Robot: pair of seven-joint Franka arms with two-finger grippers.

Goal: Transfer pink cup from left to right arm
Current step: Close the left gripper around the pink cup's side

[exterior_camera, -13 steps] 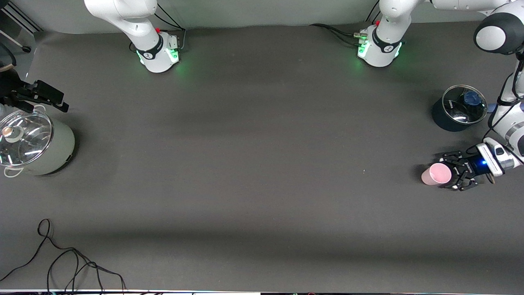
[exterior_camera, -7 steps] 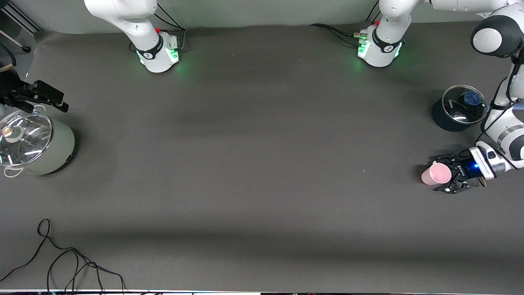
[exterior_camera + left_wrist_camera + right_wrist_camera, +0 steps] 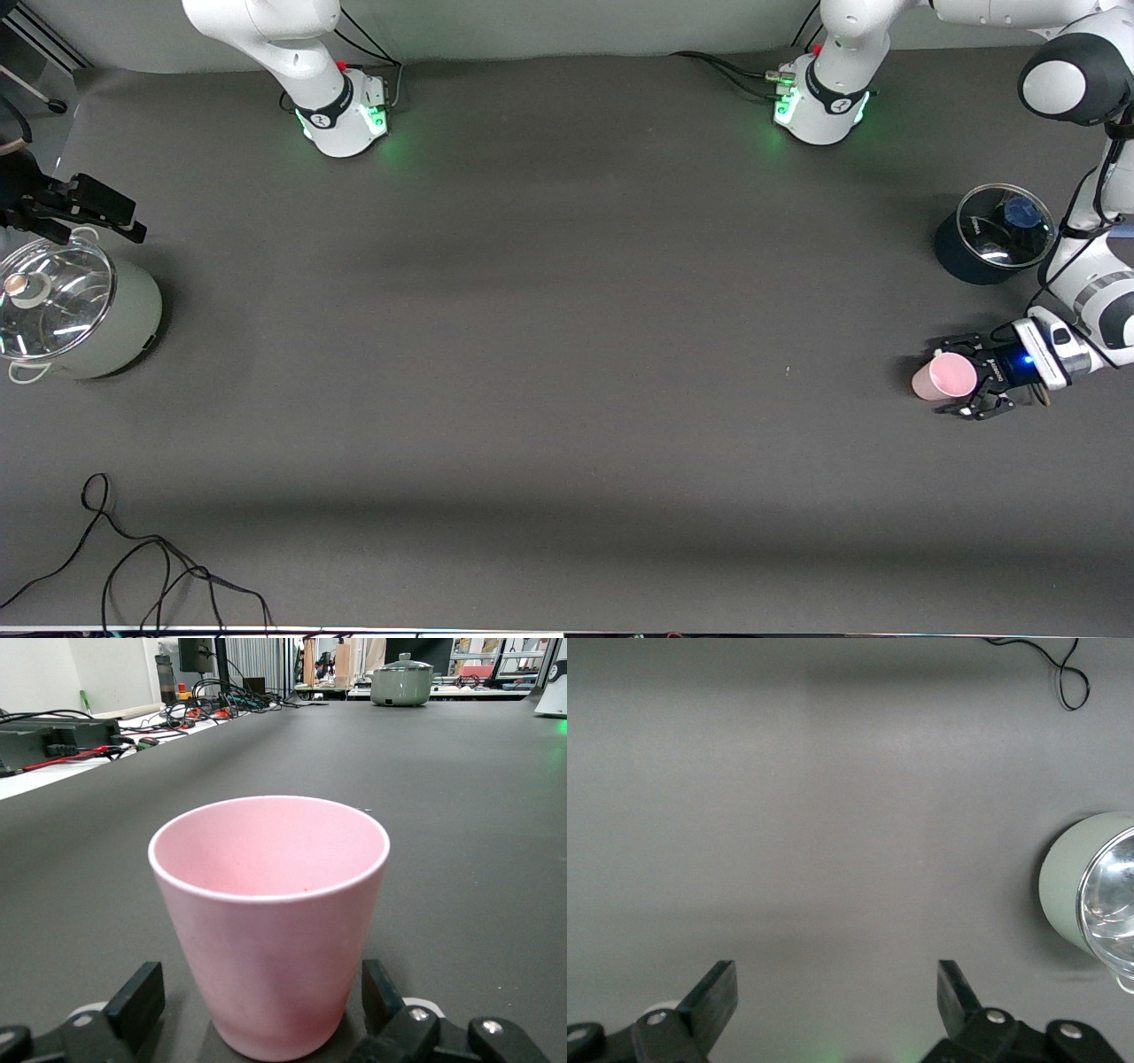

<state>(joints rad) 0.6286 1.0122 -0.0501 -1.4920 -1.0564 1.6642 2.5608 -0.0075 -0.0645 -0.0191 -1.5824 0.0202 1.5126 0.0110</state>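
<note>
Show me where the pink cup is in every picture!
Front view: the pink cup stands at the left arm's end of the table, between the left gripper's open fingers.
Left wrist view: the cup fills the middle, upright.
Right wrist view: not in it.
Shared landmark: the pale green pot.

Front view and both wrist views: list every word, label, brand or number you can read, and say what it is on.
No text can be read.
Arm bases: a dark band carries a small mark, too small to read.
Dark pot: a pale mark on its wall, too blurred.
Pink cup: plain.
</note>
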